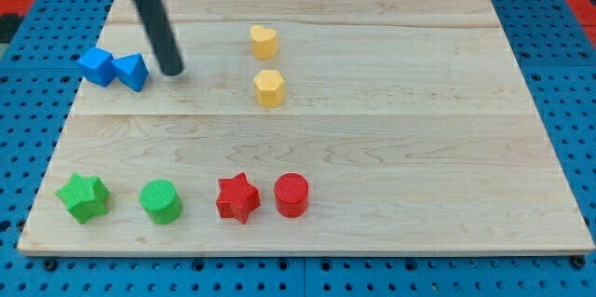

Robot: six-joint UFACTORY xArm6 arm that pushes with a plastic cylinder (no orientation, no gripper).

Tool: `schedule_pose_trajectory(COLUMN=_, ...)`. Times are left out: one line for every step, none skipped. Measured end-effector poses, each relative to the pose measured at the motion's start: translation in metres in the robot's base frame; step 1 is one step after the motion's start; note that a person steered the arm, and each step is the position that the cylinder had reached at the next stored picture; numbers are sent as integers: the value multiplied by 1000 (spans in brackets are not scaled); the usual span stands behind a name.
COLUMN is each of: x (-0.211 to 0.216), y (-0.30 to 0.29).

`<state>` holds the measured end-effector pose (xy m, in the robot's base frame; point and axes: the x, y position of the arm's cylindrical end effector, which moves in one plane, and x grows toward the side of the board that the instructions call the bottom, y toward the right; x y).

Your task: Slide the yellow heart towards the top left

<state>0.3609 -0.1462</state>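
Jaws: none, only my tip (173, 73) | yellow heart (264, 42): upright, well right of tip

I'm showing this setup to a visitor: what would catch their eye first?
Probably the dark rod slanting down from the view's top left, my tip moving just right of the two blue blocks. Next, the yellow heart with a second yellow block right below it, mid-board. Along the view's bottom runs a green and red row.
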Motion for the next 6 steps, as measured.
schedule_pose_trajectory(x=-5, y=94)
schedule_pose_trajectory(x=-21, y=134)
schedule_pose_trajectory(x=-40, y=87)
schedule_pose_trajectory(x=-30, y=-15)
schedule_pose_trajectory(x=-32, y=35)
schedule_pose_trajectory(x=-38, y=110)
